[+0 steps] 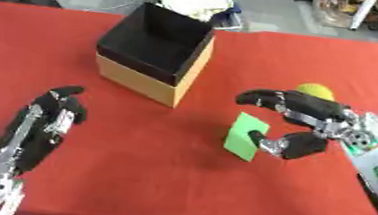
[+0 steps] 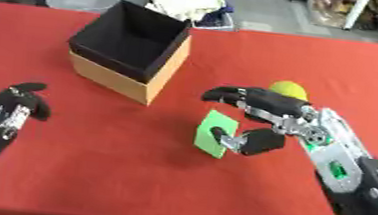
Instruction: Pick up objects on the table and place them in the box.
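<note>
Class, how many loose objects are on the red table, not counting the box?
2. A green block stands right of the box, at the right hand's fingertips. A yellow ball lies behind that hand, partly hidden. The box's inside is dark, so more may be there.

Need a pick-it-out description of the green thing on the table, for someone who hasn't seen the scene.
Start at the open box with black inside and tan walls, on the red table. Go toward the robot's right to its right hand. The green block stands by that hand's thumb and fingers: flat-faced and bright green, unlike the round yellow object behind the hand.
</note>
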